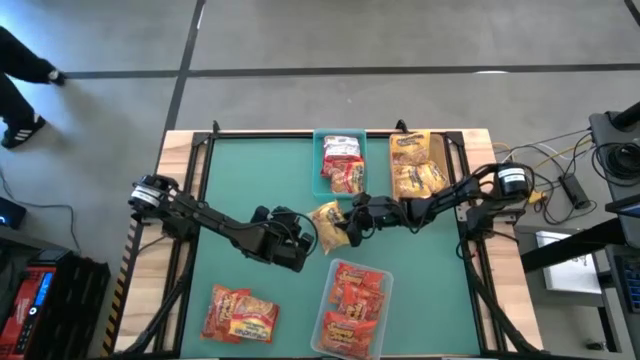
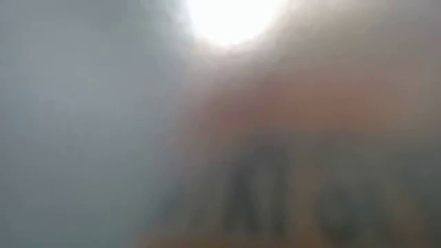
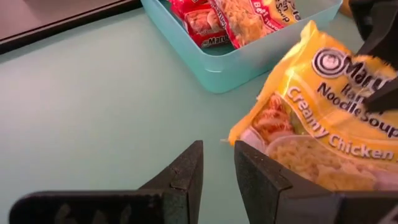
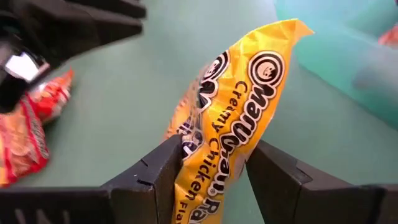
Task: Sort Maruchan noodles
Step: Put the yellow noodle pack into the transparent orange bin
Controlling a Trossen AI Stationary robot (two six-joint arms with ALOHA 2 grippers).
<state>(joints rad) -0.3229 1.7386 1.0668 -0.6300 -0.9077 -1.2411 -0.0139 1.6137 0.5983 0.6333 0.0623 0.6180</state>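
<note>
A yellow Maruchan noodle packet (image 4: 249,93) stands between the fingers of my right gripper (image 4: 214,146), which is still part open around it near the middle of the green mat (image 1: 250,180). In the high view that packet (image 1: 328,225) lies between the two grippers. My left gripper (image 3: 217,149) is mostly shut and holds nothing, close beside the packet (image 3: 323,130) on its left (image 1: 305,245). Red-and-white packets lie in the teal bin (image 1: 322,185), yellow ones in the tan bin (image 1: 440,150), red-orange ones in the clear bin (image 1: 325,330). The low view is a blur. My right gripper has the yellow packet between its fingers, one finger (image 4: 165,165) facing each flat side, partway along its length (image 4: 211,155). The fingers come slanting down from the table's right side. The packet stands on edge and tilted, its free end (image 4: 289,28) pointing away from the wrist.
Loose red-orange packets (image 1: 240,315) lie on the mat at the near left. The teal bin's wall (image 3: 249,62) stands just beyond the yellow packet. A person's shoe (image 1: 22,130) shows on the floor beyond the far left corner.
</note>
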